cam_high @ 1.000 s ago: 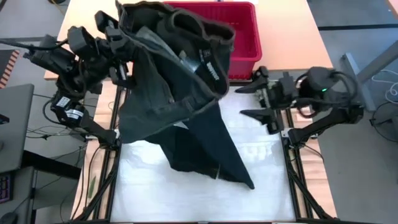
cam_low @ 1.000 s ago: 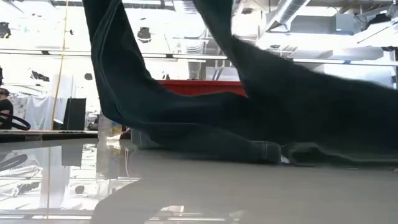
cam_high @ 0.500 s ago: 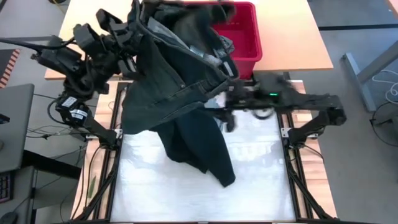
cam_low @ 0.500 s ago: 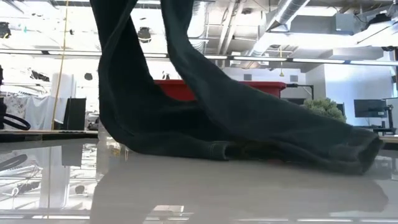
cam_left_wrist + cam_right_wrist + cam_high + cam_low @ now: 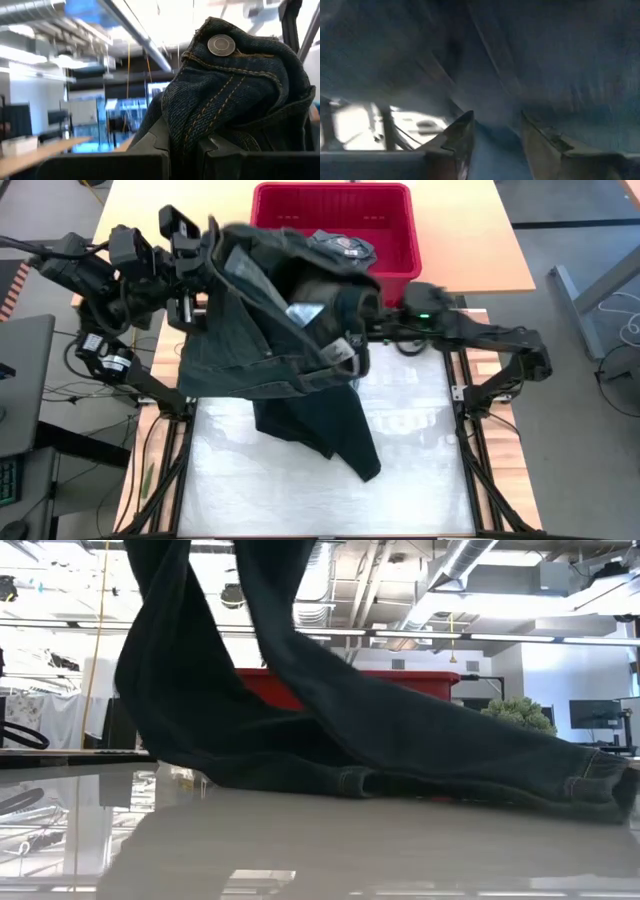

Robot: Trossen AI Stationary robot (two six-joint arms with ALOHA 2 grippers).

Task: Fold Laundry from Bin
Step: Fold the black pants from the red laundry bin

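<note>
A pair of dark blue jeans (image 5: 270, 330) hangs from my left gripper (image 5: 200, 280), which is raised over the table's far left and shut on them. The legs (image 5: 330, 430) trail down and lie on the white table, and their hems (image 5: 590, 785) rest flat. My right arm (image 5: 440, 325) reaches in from the right. My right gripper (image 5: 495, 132) is open, with denim close in front of and around its fingers. The jeans hide it in the high view. The red bin (image 5: 390, 220) stands at the far edge with another denim garment (image 5: 340, 246) inside. My left gripper pinches the jeans' waistband (image 5: 200, 115) between its two fingers, just below the metal button (image 5: 221, 45). Several layers are bunched there. The waist end is lifted clear, the cloth hangs below it, and the leg ends lie on the table. My right gripper: I cannot tell whether its open fingers (image 5: 462, 135) touch the denim.
The white mat (image 5: 420, 480) has bare room at the near and right sides. A black frame rail (image 5: 465, 430) runs along each side of the mat. The wooden tabletop (image 5: 460, 240) lies right of the bin.
My right gripper has swung from the table's right edge toward the left, in to the hanging jeans. My left gripper has held the waist end nearly in place. The legs have slid across the table toward the left, bunching closer under the waist.
</note>
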